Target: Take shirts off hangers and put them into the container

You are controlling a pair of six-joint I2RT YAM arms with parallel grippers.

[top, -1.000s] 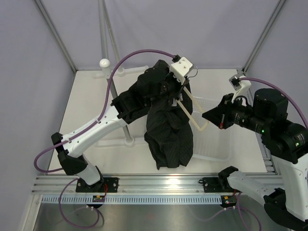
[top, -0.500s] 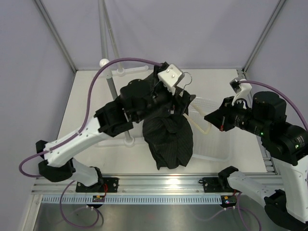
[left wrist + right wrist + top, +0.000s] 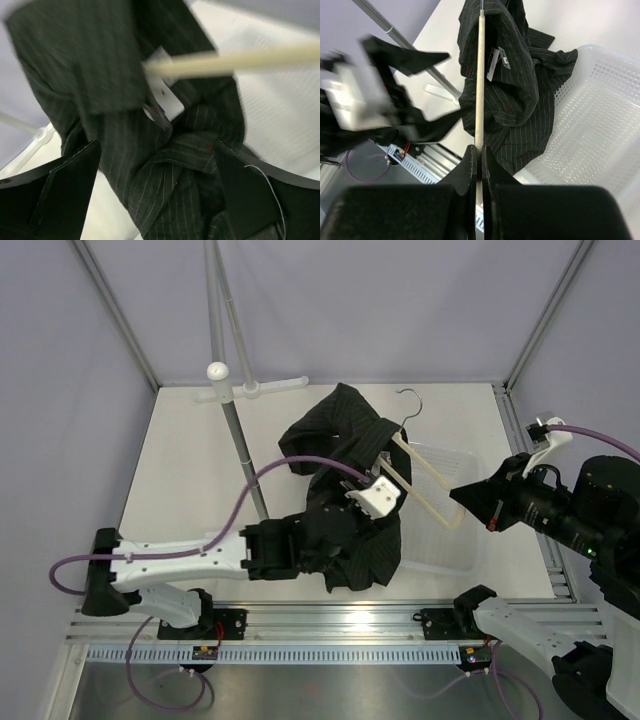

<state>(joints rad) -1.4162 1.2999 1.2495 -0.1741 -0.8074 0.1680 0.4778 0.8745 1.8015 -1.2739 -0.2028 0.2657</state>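
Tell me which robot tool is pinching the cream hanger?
The right tool: its jaws are shut on the end of the cream plastic loop hanger. The left tool gapes wide open facing the black pinstriped cloth shirt, gripping nothing.

The black pinstriped shirt (image 3: 350, 435) bunches around the far arm of the cream hanger (image 3: 428, 485), its lower folds spilling over one rim of the clear slotted container (image 3: 452, 552). The hanger slants above the container, near end pinched in my right tool (image 3: 479, 150).
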